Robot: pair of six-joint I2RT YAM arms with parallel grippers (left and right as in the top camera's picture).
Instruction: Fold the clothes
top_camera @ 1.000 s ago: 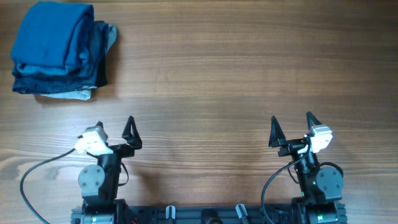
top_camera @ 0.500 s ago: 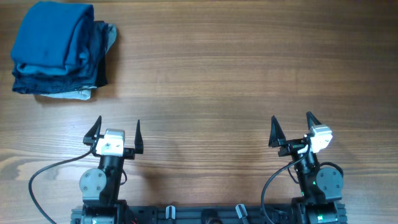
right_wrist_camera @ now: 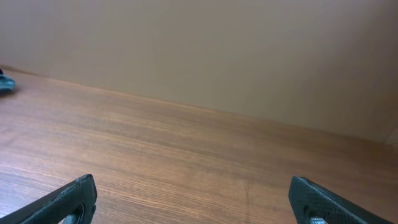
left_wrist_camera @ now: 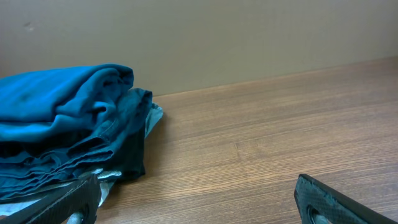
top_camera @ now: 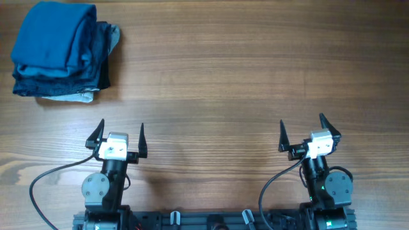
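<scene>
The clothes [top_camera: 54, 35] lie folded as a medium-blue bundle on top of a pile at the table's far left corner; in the left wrist view the clothes [left_wrist_camera: 56, 99] fill the left side. My left gripper [top_camera: 119, 128] stands open near the front edge, well short of the pile, nothing between its fingers. From its own camera the left gripper [left_wrist_camera: 196, 199] shows both fingertips spread wide. My right gripper [top_camera: 301, 122] is open too, at the front right. Its camera shows the right gripper [right_wrist_camera: 193, 190] empty above the tabletop.
Under the blue bundle sit darker denim-blue and grey folded pieces [top_camera: 57, 86] and a black garment [top_camera: 103, 73]. Cables loop from both arm bases along the front edge [top_camera: 204, 220]. A plain wall [right_wrist_camera: 199, 50] backs the table. A scrap of the pile [right_wrist_camera: 5, 84] shows at the right wrist view's left edge.
The left gripper has rolled level while facing straight ahead, then held still. The right gripper has just turned slightly to the left.
</scene>
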